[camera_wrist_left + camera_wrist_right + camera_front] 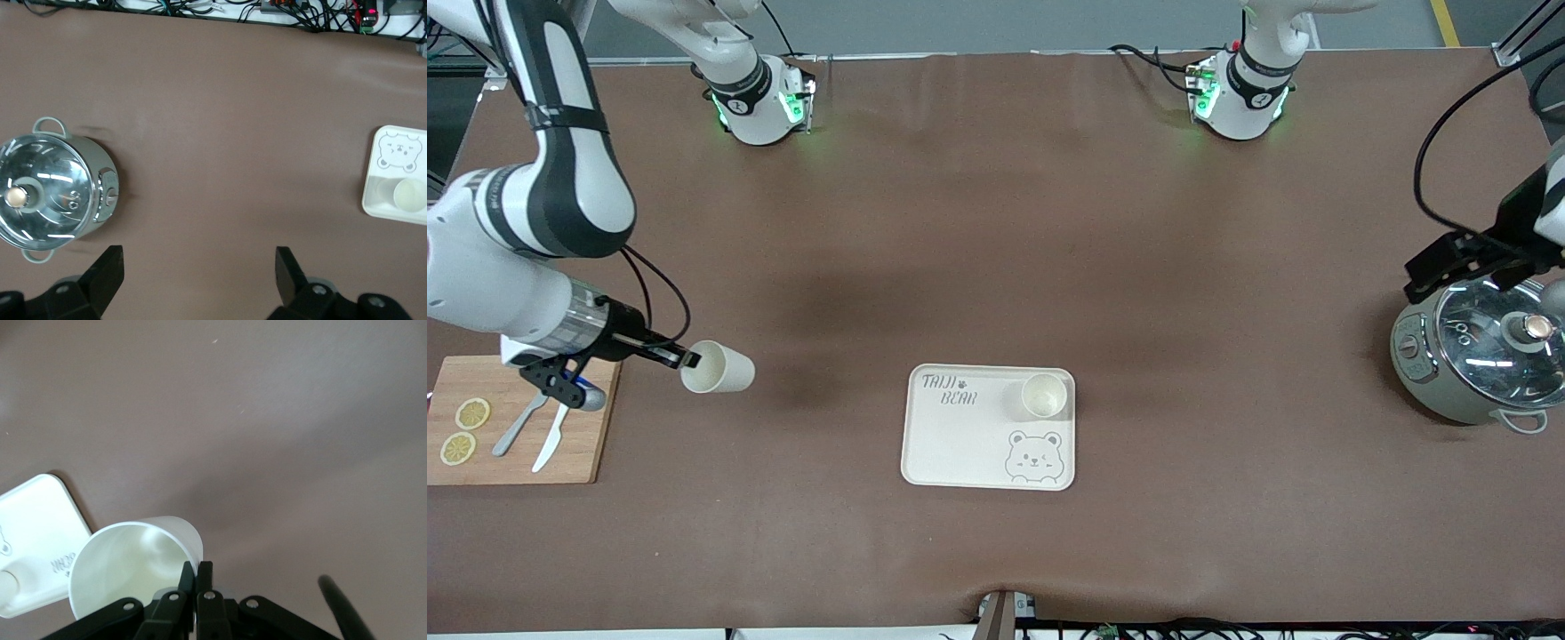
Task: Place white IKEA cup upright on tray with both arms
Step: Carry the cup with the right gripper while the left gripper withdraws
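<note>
One white cup (720,367) hangs on its side over the table between the cutting board and the tray. My right gripper (685,358) is shut on that cup's rim, one finger inside the mouth and one outside. The right wrist view shows the cup's hollow (133,567) against my right gripper (197,570). The cream tray (960,444) with bear face lies mid-table, and a second white cup (1044,396) stands upright on its corner. My left gripper (1418,277) moves open over the table beside the pot, nothing between its fingers (107,273).
A grey pot with a glass lid (1480,356) stands at the left arm's end of the table. At the right arm's end, a wooden cutting board (516,462) carries lemon slices (471,413) and two knives (550,444). Brown cloth covers the table.
</note>
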